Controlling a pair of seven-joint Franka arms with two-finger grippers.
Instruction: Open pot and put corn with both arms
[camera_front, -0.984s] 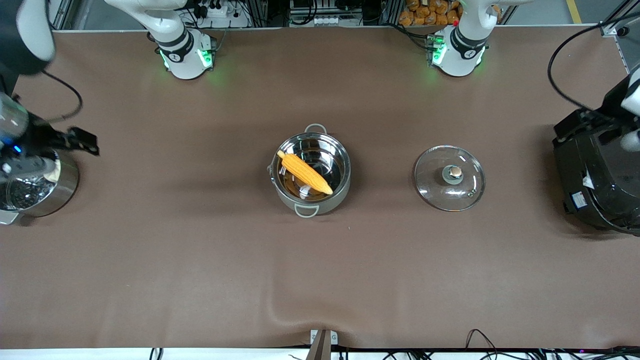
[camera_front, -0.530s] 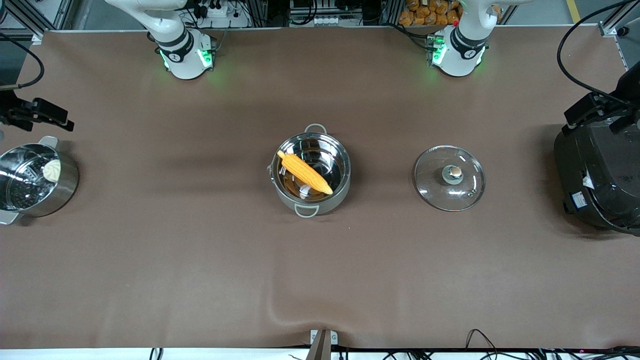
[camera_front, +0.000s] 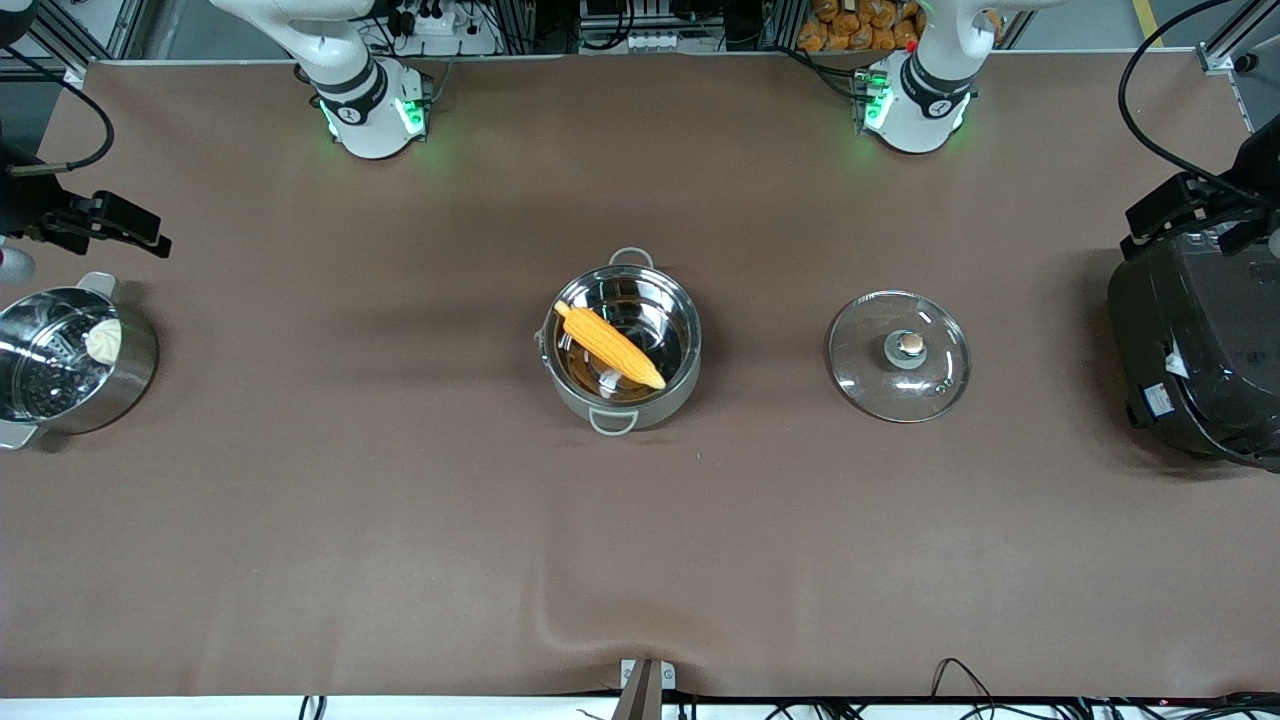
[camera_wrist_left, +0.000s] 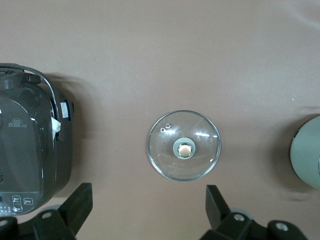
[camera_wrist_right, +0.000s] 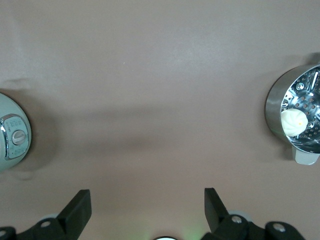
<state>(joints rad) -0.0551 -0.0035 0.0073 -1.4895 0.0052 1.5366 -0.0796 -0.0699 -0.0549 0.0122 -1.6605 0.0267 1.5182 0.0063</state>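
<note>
The steel pot (camera_front: 621, 346) stands open at the middle of the table, with the yellow-orange corn (camera_front: 610, 346) lying slantwise inside it. Its glass lid (camera_front: 898, 355) with the copper knob lies flat on the table toward the left arm's end, and shows in the left wrist view (camera_wrist_left: 184, 145). My left gripper (camera_wrist_left: 147, 210) is open and empty, high over bare table between the lid and the rice cooker; it also shows in the front view (camera_front: 1185, 205). My right gripper (camera_wrist_right: 147, 210) is open and empty, high over bare table near the steamer pot; it also shows in the front view (camera_front: 115, 225).
A steamer pot (camera_front: 75, 365) with a white bun (camera_front: 103, 340) stands at the right arm's end. A large black rice cooker (camera_front: 1195, 350) stands at the left arm's end. Cables hang by both arms at the table's ends.
Both hands have pulled up and away, the right from over the steamer pot, the left from over the rice cooker. Pot, corn and lid have not moved.
</note>
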